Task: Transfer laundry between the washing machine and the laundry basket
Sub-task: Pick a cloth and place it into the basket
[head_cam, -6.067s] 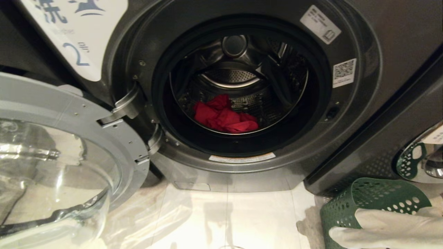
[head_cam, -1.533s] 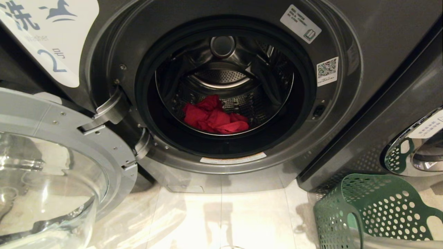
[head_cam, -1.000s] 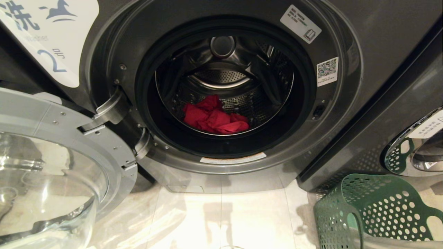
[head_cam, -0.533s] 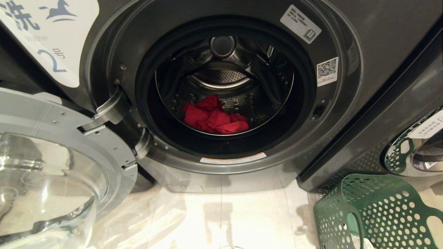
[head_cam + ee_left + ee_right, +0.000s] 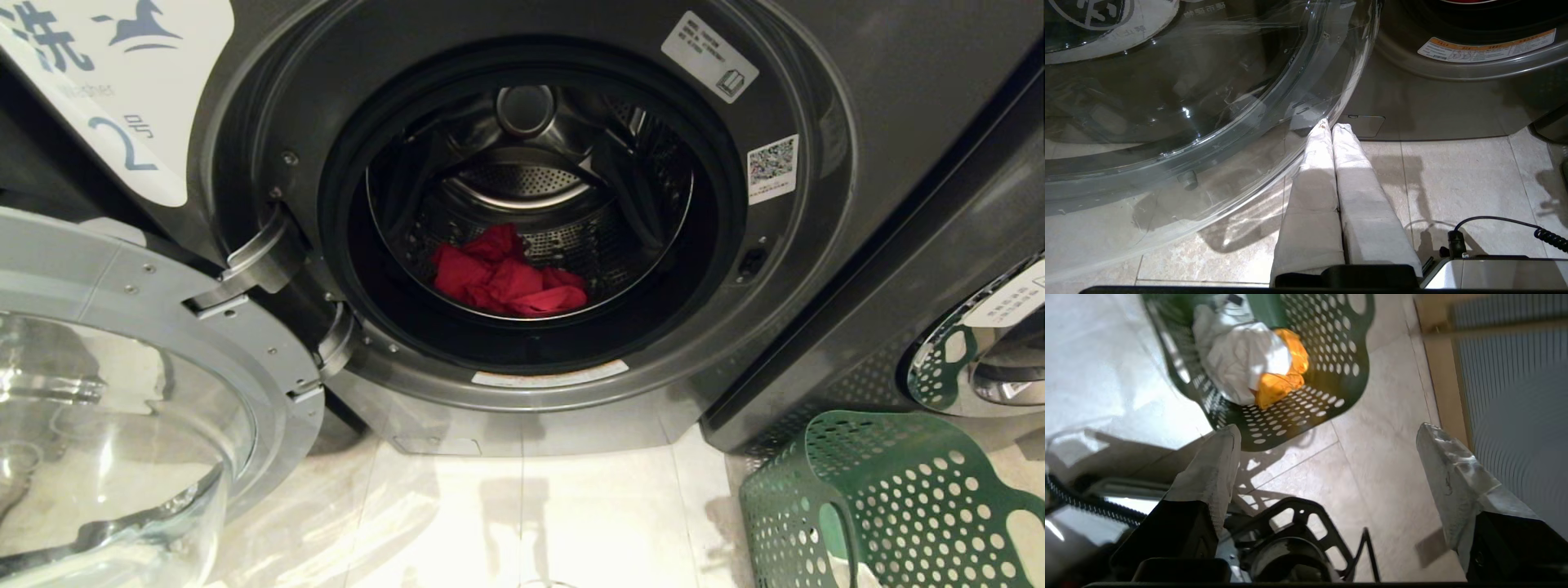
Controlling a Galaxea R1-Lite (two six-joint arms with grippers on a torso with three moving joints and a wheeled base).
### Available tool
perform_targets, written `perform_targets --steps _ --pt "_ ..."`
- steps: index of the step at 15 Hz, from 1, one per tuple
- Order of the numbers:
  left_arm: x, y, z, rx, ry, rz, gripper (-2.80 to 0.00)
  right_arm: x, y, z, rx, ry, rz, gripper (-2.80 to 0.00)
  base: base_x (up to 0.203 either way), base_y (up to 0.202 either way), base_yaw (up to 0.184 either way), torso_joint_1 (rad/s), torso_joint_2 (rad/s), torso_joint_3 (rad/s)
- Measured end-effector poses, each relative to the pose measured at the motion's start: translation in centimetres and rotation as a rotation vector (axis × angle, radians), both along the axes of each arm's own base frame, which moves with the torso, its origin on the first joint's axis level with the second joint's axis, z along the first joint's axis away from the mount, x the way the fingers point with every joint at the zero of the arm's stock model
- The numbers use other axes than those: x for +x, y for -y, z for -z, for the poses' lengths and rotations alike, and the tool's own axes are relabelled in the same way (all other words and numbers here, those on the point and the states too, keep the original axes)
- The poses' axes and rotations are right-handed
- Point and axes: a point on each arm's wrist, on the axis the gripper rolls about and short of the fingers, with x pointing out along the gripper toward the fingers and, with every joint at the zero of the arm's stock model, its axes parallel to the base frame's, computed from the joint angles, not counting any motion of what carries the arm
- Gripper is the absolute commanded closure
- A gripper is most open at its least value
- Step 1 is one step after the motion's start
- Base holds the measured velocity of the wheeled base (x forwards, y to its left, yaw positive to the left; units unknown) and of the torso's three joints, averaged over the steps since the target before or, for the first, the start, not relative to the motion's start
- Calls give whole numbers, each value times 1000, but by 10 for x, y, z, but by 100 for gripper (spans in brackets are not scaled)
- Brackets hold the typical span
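The washing machine (image 5: 824, 269), marked with a 2, stands with its door (image 5: 147, 302) swung open to the left. A red garment (image 5: 508, 282) lies at the bottom of the drum. The green laundry basket (image 5: 890, 490) sits on the floor at the lower right. In the right wrist view the basket (image 5: 1306, 412) holds a white garment (image 5: 1241, 355) and a yellow-orange one (image 5: 1284, 381). My right gripper (image 5: 1329, 435) is open and empty over the floor, just outside the basket's rim. My left gripper (image 5: 1331, 124) is shut with nothing in it, low beside the glass door (image 5: 1167, 102). Neither gripper shows in the head view.
The open door juts out over the floor on the left. A neighbouring machine's chrome-rimmed door (image 5: 976, 351) is just behind the basket. My own base (image 5: 1290, 543) lies under the right gripper. A black cable (image 5: 1498, 222) runs by the left arm. Pale tiled floor (image 5: 531, 523) lies before the machine.
The pale wrapped part of my right arm that lay along the head view's bottom edge by the basket has withdrawn out of sight. The red garment and basket have not moved.
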Motion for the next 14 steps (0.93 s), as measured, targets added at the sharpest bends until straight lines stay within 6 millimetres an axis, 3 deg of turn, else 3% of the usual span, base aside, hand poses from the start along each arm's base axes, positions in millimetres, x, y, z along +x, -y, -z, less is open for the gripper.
perform_targets --steps 4,7,10,14 --pt "0 0 0 0 0 -1 0 -41 4 -6 -70 82 -441 -280 0 0 0 0 0 0" --pt "0 0 0 0 0 0 0 -56 3 -10 -68 189 -831 -280 0 0 0 0 0 0" --pt "0 0 0 0 0 0 0 -50 -3 -14 2 268 -1115 -280 0 0 0 0 0 0" --pt "0 0 0 0 0 0 0 -16 -22 -19 75 278 -1334 -280 0 0 0 0 0 0"
